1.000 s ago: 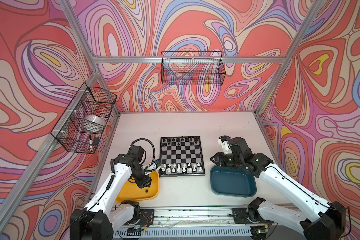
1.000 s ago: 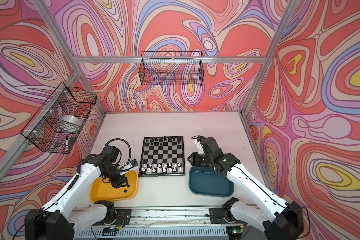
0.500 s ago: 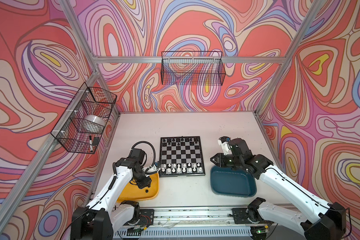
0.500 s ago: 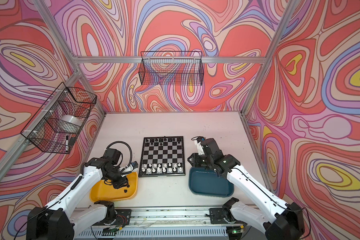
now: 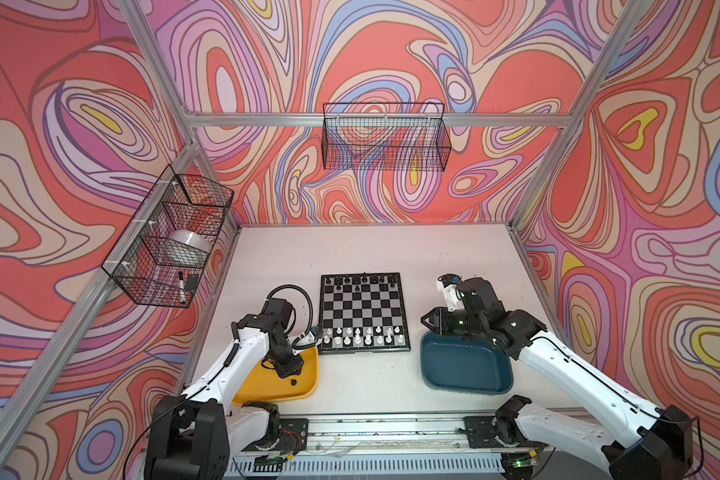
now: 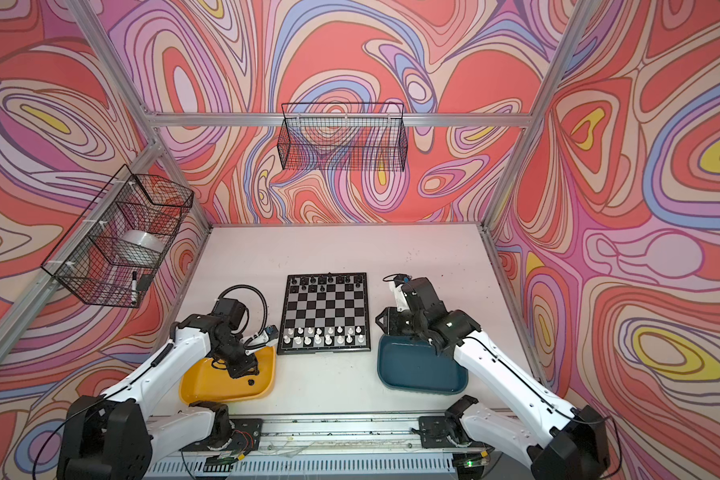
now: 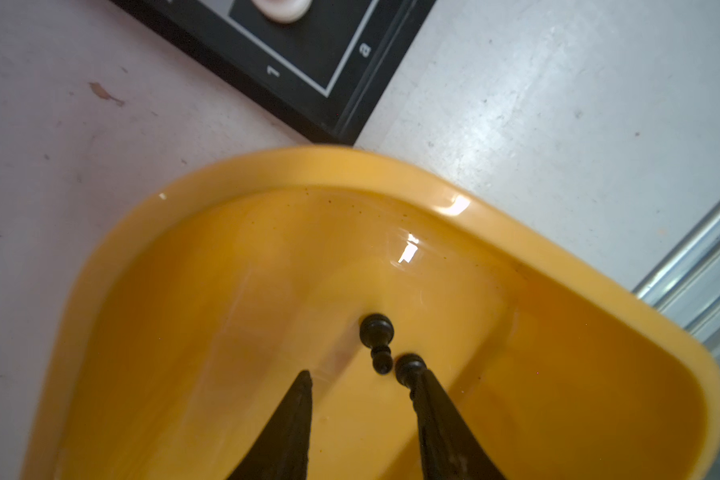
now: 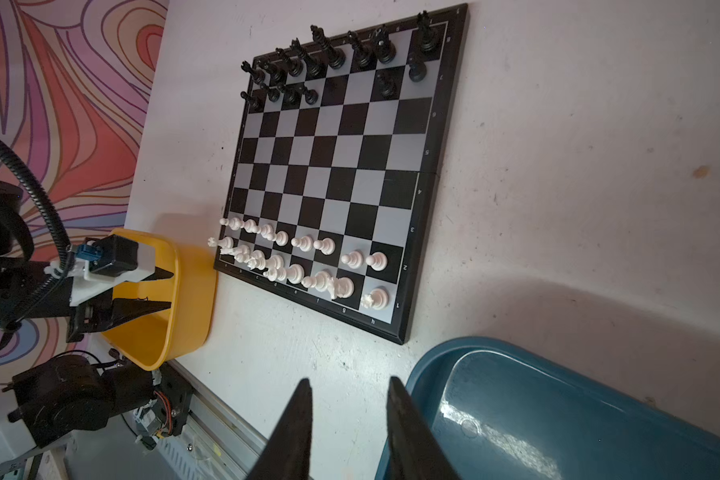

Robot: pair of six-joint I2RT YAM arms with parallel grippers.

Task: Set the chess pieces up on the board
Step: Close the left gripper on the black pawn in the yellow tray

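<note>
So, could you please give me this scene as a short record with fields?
Board: white pieces in the near rows, black pieces in the far rows, two black pawn squares bare
Yellow tray: two black pawns loose
Left end effector: open, tips beside the pawns
Right end effector: open, holding nothing, beside the blue tray

A little white number 1 (image 7: 272, 71) and letter a (image 7: 364, 50) were printed on the black edge of the board (image 7: 308, 54), at its corner. In the right wrist view, row numbers (image 8: 412, 229) 1 to 5 ran along one edge, and the letters (image 8: 344, 309) f, g and h along the next. The marks further along were too tiny to read.
</note>
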